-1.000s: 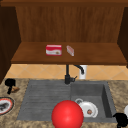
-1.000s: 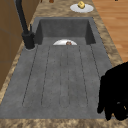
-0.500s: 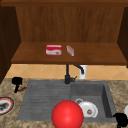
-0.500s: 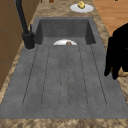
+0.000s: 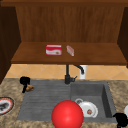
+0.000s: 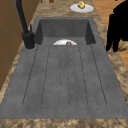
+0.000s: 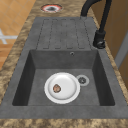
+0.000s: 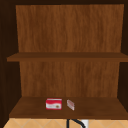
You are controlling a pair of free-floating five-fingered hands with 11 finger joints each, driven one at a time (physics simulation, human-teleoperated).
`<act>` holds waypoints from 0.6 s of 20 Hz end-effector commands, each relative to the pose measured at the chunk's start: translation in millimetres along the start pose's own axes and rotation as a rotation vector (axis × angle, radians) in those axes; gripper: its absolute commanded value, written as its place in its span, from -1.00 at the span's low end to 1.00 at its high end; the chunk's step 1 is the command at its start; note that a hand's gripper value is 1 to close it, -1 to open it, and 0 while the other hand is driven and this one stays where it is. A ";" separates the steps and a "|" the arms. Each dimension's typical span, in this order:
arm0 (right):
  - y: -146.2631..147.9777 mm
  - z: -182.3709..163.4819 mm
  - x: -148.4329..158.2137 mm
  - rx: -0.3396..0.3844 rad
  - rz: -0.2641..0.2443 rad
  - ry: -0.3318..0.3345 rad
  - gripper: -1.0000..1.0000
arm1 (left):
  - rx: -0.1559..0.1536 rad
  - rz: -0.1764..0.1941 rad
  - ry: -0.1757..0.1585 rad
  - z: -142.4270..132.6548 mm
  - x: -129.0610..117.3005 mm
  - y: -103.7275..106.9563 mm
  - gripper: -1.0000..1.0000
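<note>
My left hand hovers over the back left corner of the grey drainboard. Its fingers point down and pinch a small brown item. In the left side view the same hand hangs at the right edge, above the counter's front rim. My right hand stays idle and relaxed low at the front right corner of the sink. A white plate carrying a brown morsel lies in the basin.
A big red ball floats in front of the front camera. A red-rimmed plate lies on the left counter, and a plate with a yellow item on the right one. A black faucet stands behind. The shelf holds a red box and a small pink box.
My left hand has travelled right from the red-rimmed plate towards the drainboard, with the brown item at its fingers. The right hand has stayed put.
</note>
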 end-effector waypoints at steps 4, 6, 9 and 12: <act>0.0 0.0 0.0 0.000 0.000 0.000 0.00 | -0.013 -0.008 0.008 -51.6 15.3 13.5 1.00; 0.0 0.0 0.0 0.000 0.000 0.000 0.00 | -0.014 -0.008 0.008 -66.8 19.5 16.9 1.00; 0.0 0.0 0.0 0.000 0.000 0.000 0.00 | -0.016 -0.010 0.010 -89.3 25.6 22.8 1.00; 0.0 0.0 0.0 0.000 0.000 0.000 0.00 | -0.016 -0.018 0.012 -112.1 31.3 31.4 1.00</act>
